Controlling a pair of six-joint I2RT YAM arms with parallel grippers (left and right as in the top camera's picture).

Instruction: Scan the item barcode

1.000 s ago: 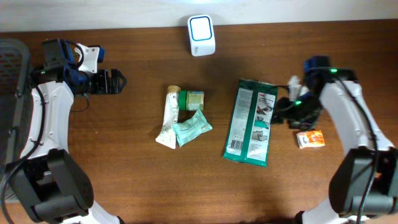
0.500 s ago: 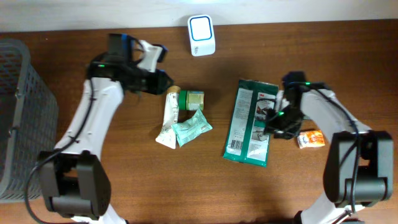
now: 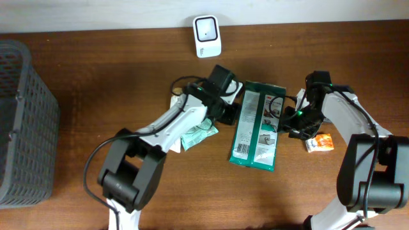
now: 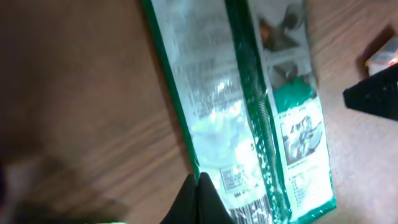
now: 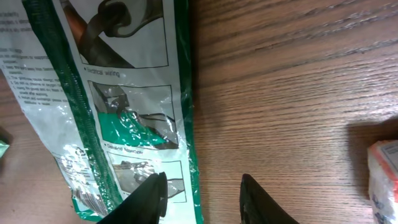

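Nearby, orange box [image 3: 318, 143] lies beside green packet [image 3: 257, 126]; basket [image 3: 25, 121] far left.

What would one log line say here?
left gripper: shut at pouch edge | right gripper: open over opposite edge | scanner: untouched

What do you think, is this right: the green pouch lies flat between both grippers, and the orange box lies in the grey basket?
Only the box is wrong. The overhead view shows the orange box on the table, beside the right gripper, far from the grey basket.
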